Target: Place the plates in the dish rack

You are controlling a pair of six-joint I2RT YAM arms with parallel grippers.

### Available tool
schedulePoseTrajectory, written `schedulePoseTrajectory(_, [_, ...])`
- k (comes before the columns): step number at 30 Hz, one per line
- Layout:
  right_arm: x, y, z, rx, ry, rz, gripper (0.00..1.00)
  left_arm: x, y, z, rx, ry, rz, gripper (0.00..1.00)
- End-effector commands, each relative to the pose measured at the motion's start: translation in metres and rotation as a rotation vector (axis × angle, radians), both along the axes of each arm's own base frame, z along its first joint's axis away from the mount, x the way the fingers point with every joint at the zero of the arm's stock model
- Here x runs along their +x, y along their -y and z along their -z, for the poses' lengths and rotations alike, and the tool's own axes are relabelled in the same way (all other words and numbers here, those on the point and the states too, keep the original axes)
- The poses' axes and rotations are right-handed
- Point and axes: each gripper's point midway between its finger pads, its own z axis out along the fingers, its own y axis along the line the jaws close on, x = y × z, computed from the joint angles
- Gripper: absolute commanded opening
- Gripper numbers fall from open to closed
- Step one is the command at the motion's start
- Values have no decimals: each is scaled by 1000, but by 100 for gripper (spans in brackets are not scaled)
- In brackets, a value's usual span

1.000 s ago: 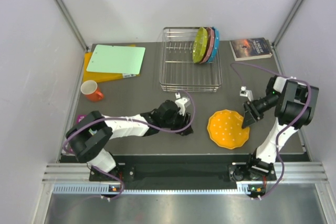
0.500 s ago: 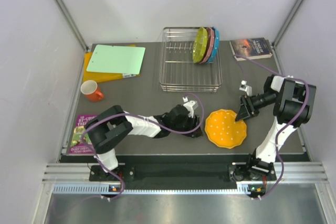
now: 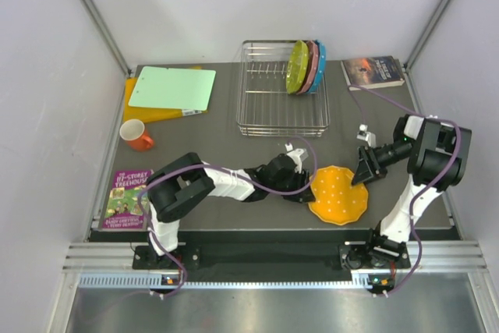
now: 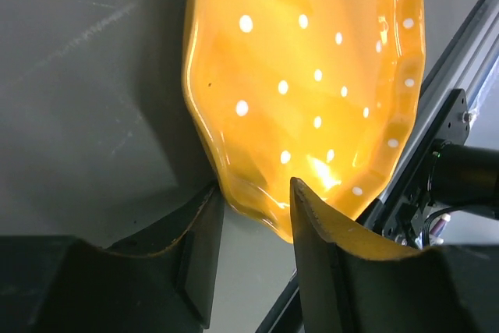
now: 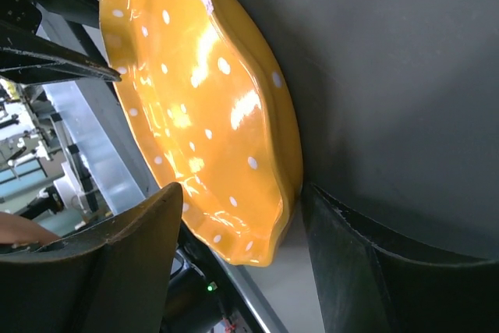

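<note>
Three plates (image 3: 306,68) stand in the rack (image 3: 269,111), and the orange plate (image 3: 339,194) lies on the bench (image 3: 203,146) between my spread right end effector (image 5: 242,196) and my left end effector (image 4: 253,193), which straddles its rim, whether pinching I cannot tell.

**Out of sight or unreadable**

Cut off at the top edge of the left wrist view: far rim of the orange plate (image 4: 312,76). Cannot tell there whether the left gripper (image 4: 253,193) presses the rim or merely straddles it; same for the right gripper (image 5: 242,189) low in its own view. Mostly hidden behind the yellow-green plate (image 3: 297,67) in the dish rack (image 3: 265,118): pink plate (image 3: 313,68) and blue plate (image 3: 320,68). Too small to read, upper right: cover of the book (image 3: 373,72)
</note>
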Motion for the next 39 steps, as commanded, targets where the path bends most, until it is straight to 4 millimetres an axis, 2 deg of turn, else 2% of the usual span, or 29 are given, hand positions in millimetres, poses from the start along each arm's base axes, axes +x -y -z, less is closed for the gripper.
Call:
schedulePoseTrajectory(1, [2,5,32,-37,26,-57,64,25,29,-22,-95,61,-41,43])
schedulePoseTrajectory(6, [-8,7,42,-26,-20,-59,64,55,36,-28,-117,91,-86,43])
schedulePoseTrajectory(7, [-8,6,43,-8,-18,-63,64,62,40,-34,-131,103,-94,43])
schedulePoseTrajectory(9, [-5,7,40,34,-48,-52,63,74,43,-31,-128,123,-101,43])
schedulePoseTrajectory(10, [-2,5,39,56,-49,-43,63,79,48,-38,-145,140,-100,43])
schedulePoseTrajectory(14, [5,3,37,92,-73,-27,61,87,56,-39,-147,150,-91,43])
schedulePoseTrajectory(17, [21,5,39,74,-27,7,61,88,58,-42,-152,161,-84,43])
schedulePoseTrajectory(21, [49,4,26,41,42,125,64,86,54,-39,-130,144,-91,42])
schedulePoseTrajectory(24, [59,5,22,35,61,185,63,86,50,-44,-127,158,-96,43])
schedulePoseTrajectory(25, [67,7,23,24,99,199,63,87,49,-49,-129,173,-90,46])
schedulePoseTrajectory(29, [68,5,19,0,124,223,64,92,37,-55,-81,216,-88,62])
schedulePoseTrajectory(30, [68,6,19,-8,121,225,63,93,32,-56,-71,217,-90,63])
schedulePoseTrajectory(31, [68,8,20,-13,121,230,64,93,26,-65,-73,226,-89,64])
schedulePoseTrajectory(33, [68,12,22,-30,116,238,63,90,7,-57,-25,199,-91,64])
schedulePoseTrajectory(34, [68,14,23,-38,119,240,63,88,1,-68,-27,207,-85,64])
schedulePoseTrajectory(35, [69,15,22,-47,122,248,63,87,-7,-68,-5,196,-84,64])
schedulePoseTrajectory(36, [69,17,23,-67,123,249,63,81,-18,-61,35,173,-80,64])
schedulePoseTrajectory(37, [70,19,24,-78,134,253,63,77,-22,-69,24,179,-73,64])
schedulePoseTrajectory(39, [72,22,23,-106,142,269,63,66,-31,-63,32,150,-70,63])
